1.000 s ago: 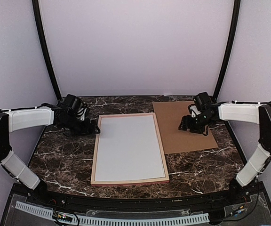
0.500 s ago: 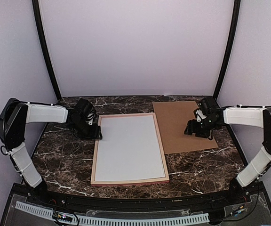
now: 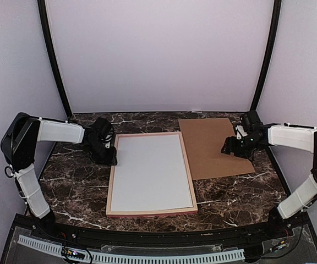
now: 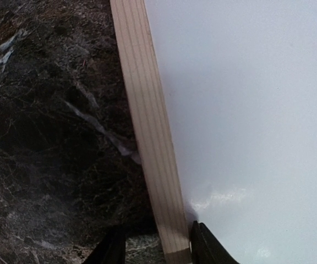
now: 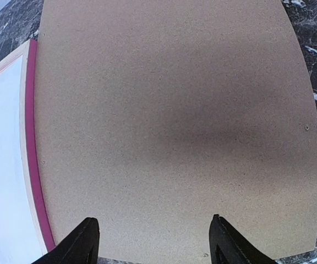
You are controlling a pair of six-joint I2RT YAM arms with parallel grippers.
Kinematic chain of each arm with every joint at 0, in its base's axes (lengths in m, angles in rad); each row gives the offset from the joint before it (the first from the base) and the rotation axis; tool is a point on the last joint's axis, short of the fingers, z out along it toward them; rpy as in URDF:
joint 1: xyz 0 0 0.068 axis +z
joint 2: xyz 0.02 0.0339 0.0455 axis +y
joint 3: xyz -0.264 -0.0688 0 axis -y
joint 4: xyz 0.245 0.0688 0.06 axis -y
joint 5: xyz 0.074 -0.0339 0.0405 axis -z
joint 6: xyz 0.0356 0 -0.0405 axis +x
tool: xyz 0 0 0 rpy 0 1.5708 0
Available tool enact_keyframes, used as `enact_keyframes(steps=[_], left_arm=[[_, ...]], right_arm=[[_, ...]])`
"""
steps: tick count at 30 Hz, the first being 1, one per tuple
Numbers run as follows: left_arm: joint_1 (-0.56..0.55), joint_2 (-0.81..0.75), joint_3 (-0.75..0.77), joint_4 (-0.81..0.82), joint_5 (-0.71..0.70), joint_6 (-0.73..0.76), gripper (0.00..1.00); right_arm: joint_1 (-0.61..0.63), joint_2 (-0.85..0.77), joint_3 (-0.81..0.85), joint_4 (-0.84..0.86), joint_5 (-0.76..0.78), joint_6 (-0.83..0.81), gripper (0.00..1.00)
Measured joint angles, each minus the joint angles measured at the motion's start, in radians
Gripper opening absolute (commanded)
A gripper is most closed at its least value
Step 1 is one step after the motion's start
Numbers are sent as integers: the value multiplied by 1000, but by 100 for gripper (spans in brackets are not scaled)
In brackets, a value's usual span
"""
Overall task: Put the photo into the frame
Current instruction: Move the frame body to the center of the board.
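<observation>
The pinkish wooden frame [image 3: 111, 182] lies flat in the middle of the table. A plain white sheet, the photo [image 3: 152, 171] with its white back up, fills it. My left gripper [image 3: 113, 159] is low at the frame's far-left corner. In the left wrist view the partly closed gripper [image 4: 157, 250] straddles the left rail [image 4: 150, 126]: one finger over the marble, the other over the white sheet [image 4: 246, 110]. My right gripper [image 3: 228, 148] is open and empty above the brown backing board [image 3: 208, 160]. In the right wrist view its fingers [image 5: 87, 242] hang over the board [image 5: 169, 110].
The brown backing board lies right of the frame, its left edge against the frame's right rail [image 5: 34, 165]. The table is dark marble [image 3: 70, 187]. Black posts stand at the back corners. Pale walls close in the back and sides.
My left gripper has moved down to the frame's far-left corner. My right gripper has moved right across the backing board toward its right edge.
</observation>
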Motion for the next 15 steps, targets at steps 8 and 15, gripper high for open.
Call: enact_keyframes(steps=[8, 15], left_arm=[[6, 1, 18, -32, -94, 16, 42], [87, 2, 28, -60, -144, 31, 44]], right_arm=[[-65, -2, -20, 3, 3, -11, 70], [-189, -1, -26, 17, 20, -31, 71]])
